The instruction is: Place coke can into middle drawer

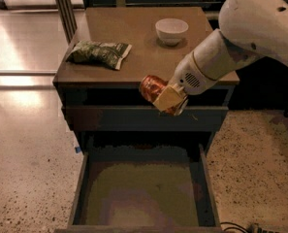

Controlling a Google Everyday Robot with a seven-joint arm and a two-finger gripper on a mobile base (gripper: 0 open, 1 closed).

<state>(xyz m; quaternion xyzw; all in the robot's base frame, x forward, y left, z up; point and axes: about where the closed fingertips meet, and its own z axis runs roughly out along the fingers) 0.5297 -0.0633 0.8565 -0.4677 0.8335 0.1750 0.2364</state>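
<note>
My gripper (pixel 167 100) is shut on the red coke can (pixel 153 88). It holds the can on its side in the air, in front of the cabinet's upper drawer front and above the back of the open middle drawer (pixel 80 188). That drawer is pulled out toward me, with dark blue-grey walls and an olive-brown floor. Nothing lies in it. My white arm reaches in from the upper right.
A green snack bag (pixel 99 53) lies on the left of the brown cabinet top (pixel 134 33). A white bowl (pixel 171 30) stands at its back right. A closed dark drawer front (pixel 109 118) is above the open one. Speckled floor surrounds the cabinet.
</note>
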